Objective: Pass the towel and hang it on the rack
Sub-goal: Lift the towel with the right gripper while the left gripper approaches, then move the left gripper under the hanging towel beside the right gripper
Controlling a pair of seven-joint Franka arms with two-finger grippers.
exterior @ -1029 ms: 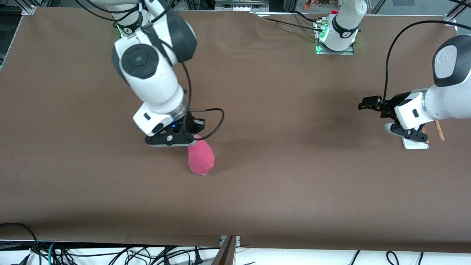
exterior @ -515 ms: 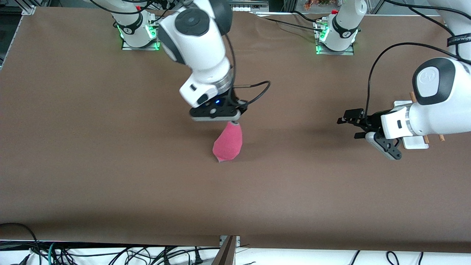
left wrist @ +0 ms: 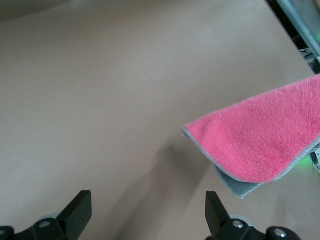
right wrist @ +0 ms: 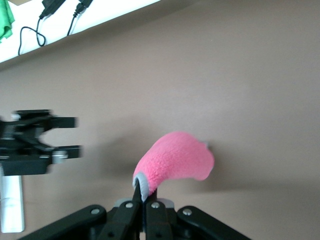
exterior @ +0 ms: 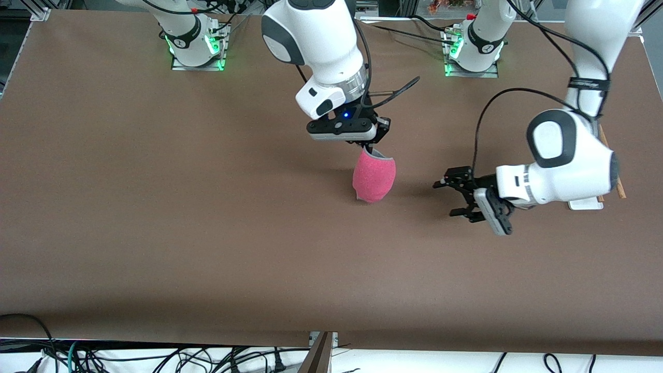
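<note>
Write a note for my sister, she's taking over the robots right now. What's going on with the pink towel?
Right gripper: shut on the towel, holding it up over mid-table.
Left gripper: open, empty, beside the towel, pointing at it.
Rack: at the left arm's end of the table, mostly hidden under the left arm.
Done: towel picked up and brought over.
Left: hand it to the left gripper, then hang it on the rack.

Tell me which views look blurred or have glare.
Right wrist view: the left tool is smeared, the towel sharp, and a bright strip glares along the top. Left wrist view: soft and washed out. Front view: sharp, with soft shadows on the table.
</note>
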